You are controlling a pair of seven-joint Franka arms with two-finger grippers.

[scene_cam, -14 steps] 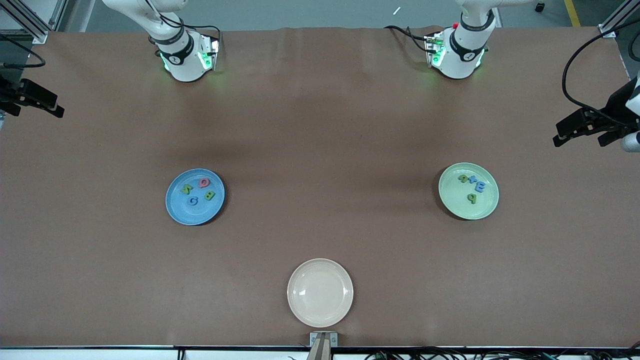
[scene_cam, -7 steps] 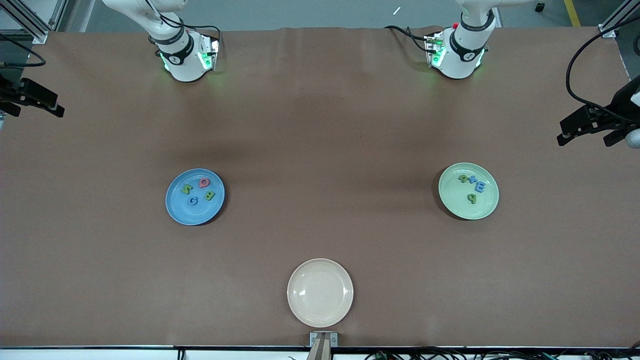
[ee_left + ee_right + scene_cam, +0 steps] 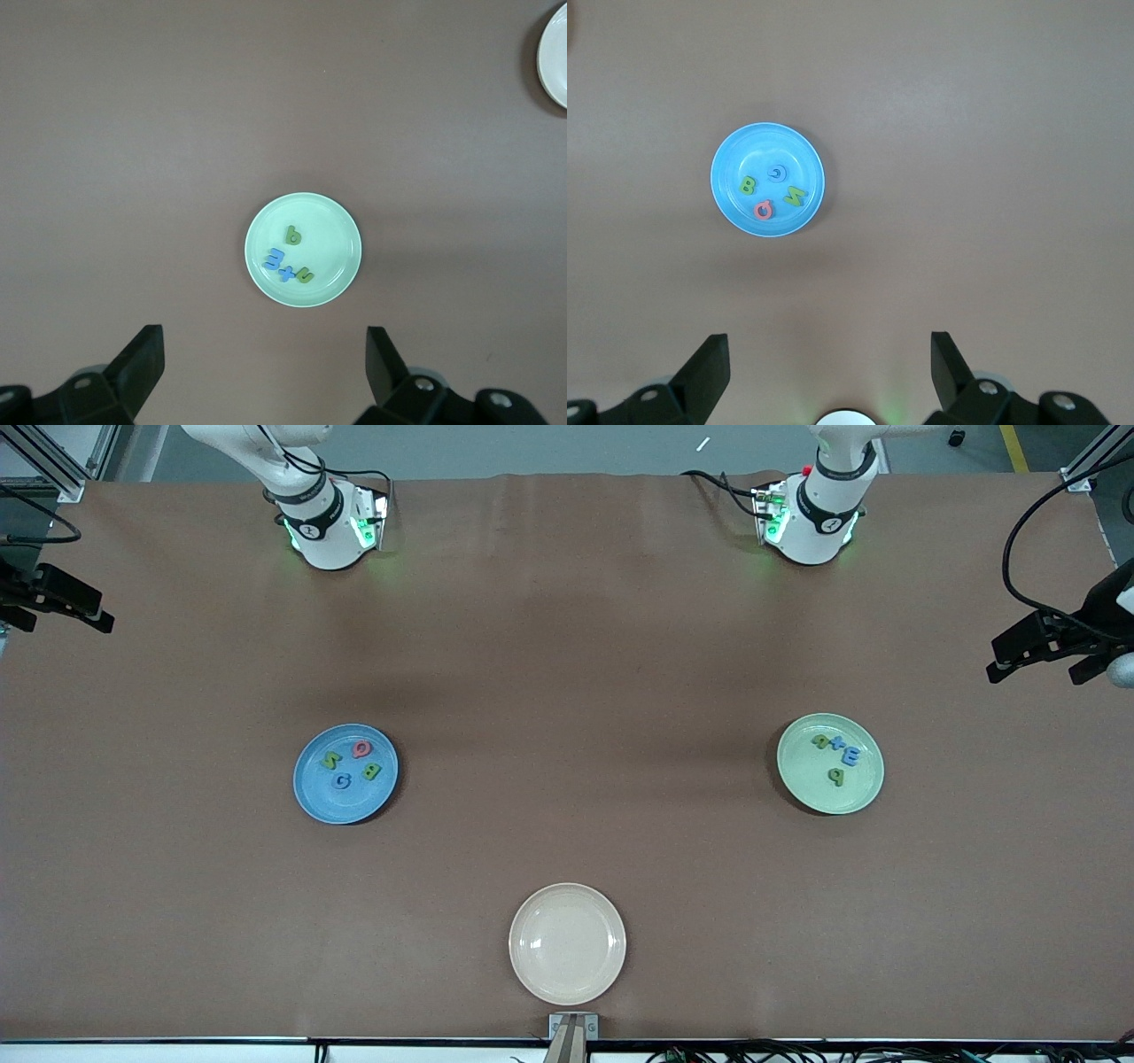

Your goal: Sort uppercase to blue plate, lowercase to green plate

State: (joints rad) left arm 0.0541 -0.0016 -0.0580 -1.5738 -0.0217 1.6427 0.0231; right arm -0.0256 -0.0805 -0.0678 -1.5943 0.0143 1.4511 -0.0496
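On the worktop [image 3: 567, 646] the Q [image 3: 361, 749], N [image 3: 330, 761], B [image 3: 370, 771] and G [image 3: 341, 781] lie in the blue plate [image 3: 312, 793], four lowercase letters [image 3: 836, 755] in the green plate [image 3: 859, 795], while the left gripper [image 3: 264, 372] and right gripper [image 3: 829, 370] hang high over the worktop's ends, jaws wide open and empty.

A round medium-blue plate [image 3: 345, 774] carries a red Q [image 3: 361, 749], a green N [image 3: 330, 760], a green B [image 3: 370, 771] and a blue G [image 3: 341, 780]. The round pale mint-green plate [image 3: 830, 763] carries two green letters [image 3: 835, 776] and what look like two blue ones [image 3: 849, 755]. At 6 o'clock, a plain round cream plate [image 3: 567, 943] on the brown table cover [image 3: 567, 646].
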